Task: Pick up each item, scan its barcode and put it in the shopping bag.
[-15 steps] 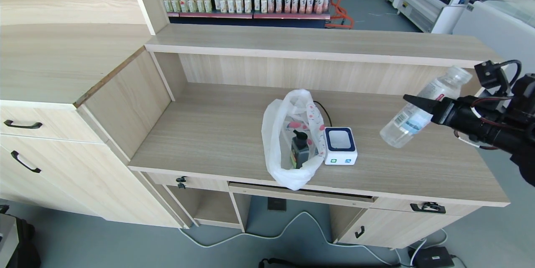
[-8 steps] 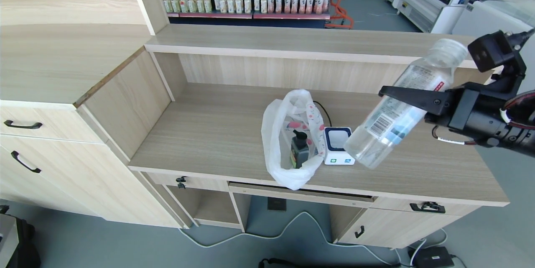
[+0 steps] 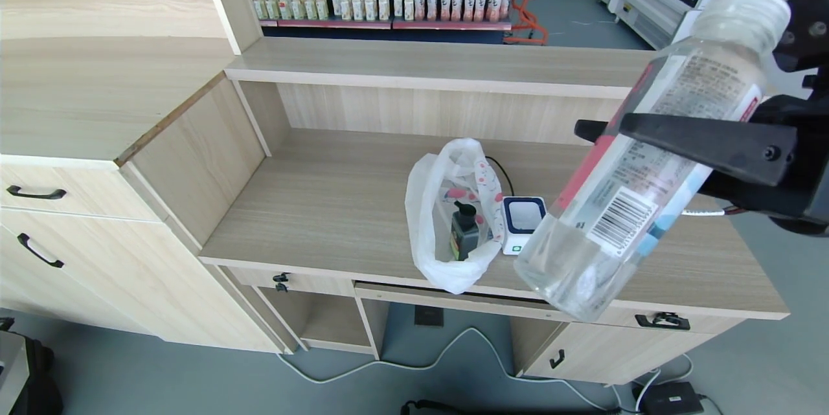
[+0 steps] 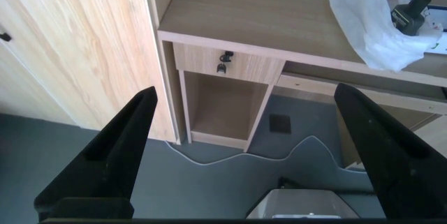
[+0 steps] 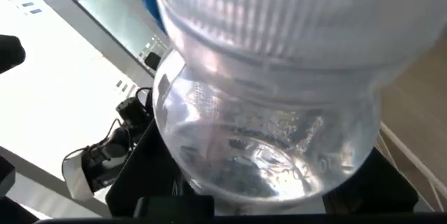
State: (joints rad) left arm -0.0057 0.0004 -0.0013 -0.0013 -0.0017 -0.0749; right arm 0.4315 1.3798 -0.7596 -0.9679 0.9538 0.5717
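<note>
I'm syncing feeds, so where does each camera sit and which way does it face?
Head view: up high, looking down on the counter; the right hand holds the bottle close up.
Left wrist view: low, facing the counter's front and the floor; the left hand shows, open.
Right wrist view: facing the bottle's cap end.
Head and left wrist views share the shopping bag.

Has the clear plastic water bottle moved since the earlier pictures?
Yes. The clear plastic water bottle has swung to the robot's left and nearer the head camera. Its base now overlaps the small white scanner box, from which it was well apart before.
</note>
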